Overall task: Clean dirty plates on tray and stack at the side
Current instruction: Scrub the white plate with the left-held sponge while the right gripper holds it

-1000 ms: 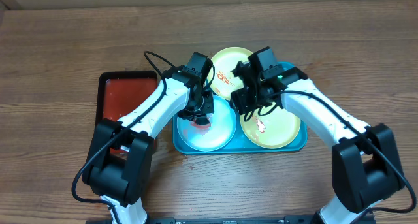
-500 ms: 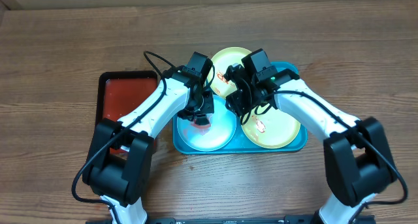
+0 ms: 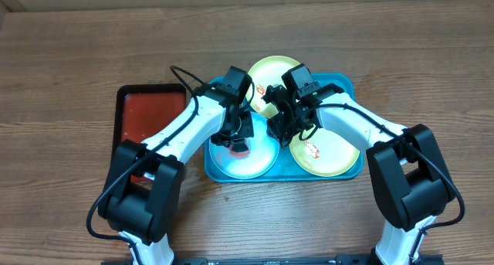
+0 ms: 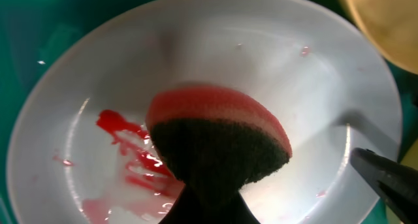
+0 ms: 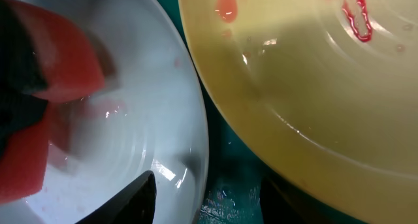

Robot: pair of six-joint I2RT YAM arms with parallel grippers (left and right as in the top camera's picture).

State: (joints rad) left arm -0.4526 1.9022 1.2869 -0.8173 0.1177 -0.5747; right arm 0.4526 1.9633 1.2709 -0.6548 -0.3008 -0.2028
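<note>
1. The sponge (image 4: pixel 219 139) is clenched in the left gripper (image 3: pixel 239 135) and rests on the light blue plate (image 4: pixel 313 67), which lies in the tray (image 3: pixel 349 87).
2. The red smear (image 4: pixel 124 152) should be rubbed in small circles.
3. The rim is best steadied by the right gripper (image 3: pixel 281 127); its jaw state cannot be told.

left claw (image 3: pixel 238 135) tips behind the sponge (image 4: pixel 219 145); one right claw (image 3: pixel 280 130) finger past the picture's edge

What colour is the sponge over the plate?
Red sponge with a dark scouring side, clearest in the left wrist view.
</note>
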